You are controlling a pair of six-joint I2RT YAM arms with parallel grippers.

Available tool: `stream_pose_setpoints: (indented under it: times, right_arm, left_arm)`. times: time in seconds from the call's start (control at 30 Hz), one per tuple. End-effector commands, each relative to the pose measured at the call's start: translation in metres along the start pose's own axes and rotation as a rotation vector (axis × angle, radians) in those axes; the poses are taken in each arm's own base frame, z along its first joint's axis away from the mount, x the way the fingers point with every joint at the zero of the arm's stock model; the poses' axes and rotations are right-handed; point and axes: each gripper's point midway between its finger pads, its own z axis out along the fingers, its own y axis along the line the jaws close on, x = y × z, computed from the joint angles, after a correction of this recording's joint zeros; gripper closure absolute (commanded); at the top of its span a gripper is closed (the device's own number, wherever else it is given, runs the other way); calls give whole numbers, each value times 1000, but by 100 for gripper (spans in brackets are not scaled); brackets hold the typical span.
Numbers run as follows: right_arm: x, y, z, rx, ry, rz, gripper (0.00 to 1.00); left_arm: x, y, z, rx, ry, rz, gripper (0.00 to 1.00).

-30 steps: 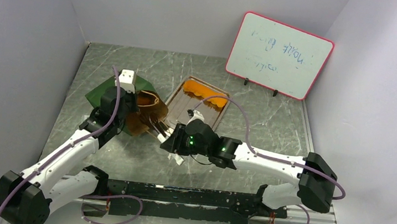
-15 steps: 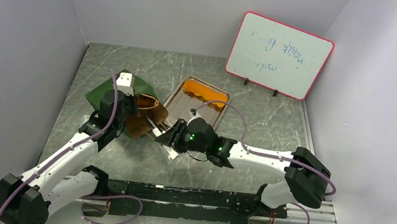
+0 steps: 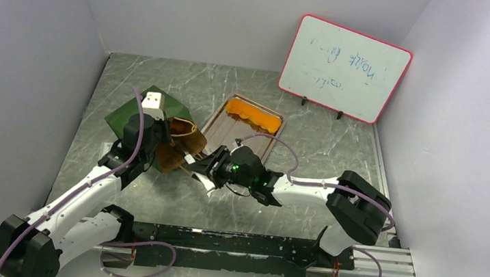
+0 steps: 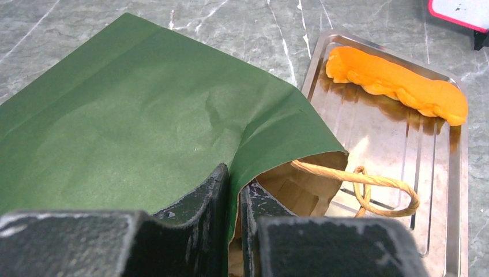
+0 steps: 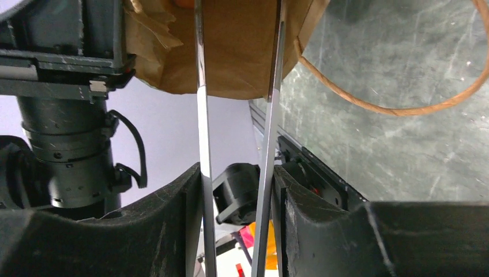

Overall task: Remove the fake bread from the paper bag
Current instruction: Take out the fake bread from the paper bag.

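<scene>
The paper bag [image 3: 129,117], dark green outside and brown inside, lies on its side with its mouth [image 3: 180,144] facing right. My left gripper [image 3: 159,149] is shut on the bag's upper rim, one finger inside and one outside, as the left wrist view shows [image 4: 235,182]. My right gripper [image 3: 210,169] is partly open around metal tongs [image 5: 202,115] whose two blades reach into the bag's brown inside [image 5: 236,46]. The tong tips and what lies inside the bag are hidden. One orange fake bread [image 3: 253,115] lies at the far end of the metal tray [image 3: 217,127].
The tray [image 4: 398,156] lies right beside the bag's mouth, with a twisted handle [image 4: 357,180] draped onto it. A second handle loop [image 5: 398,107] lies on the marble table. A whiteboard [image 3: 344,70] stands at the back right. Grey walls close in both sides.
My right arm has moved left and pushed the tongs further into the bag's mouth. My left gripper has kept its hold on the rim and shifted slightly.
</scene>
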Motion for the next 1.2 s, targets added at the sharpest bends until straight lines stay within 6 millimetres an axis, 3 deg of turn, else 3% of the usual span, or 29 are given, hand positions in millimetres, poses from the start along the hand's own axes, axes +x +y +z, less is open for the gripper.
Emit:
stream_pose_setpoints:
  times: [0.0,1.17]
  right_arm:
    - [-4,27,2,-121,15,89,57]
    - [-33,39,49,-236,19,191,54]
  left_arm:
    - [-7,-3,0,19,-40,-32,93]
    - [4,-5,5,31,-16,-18,93]
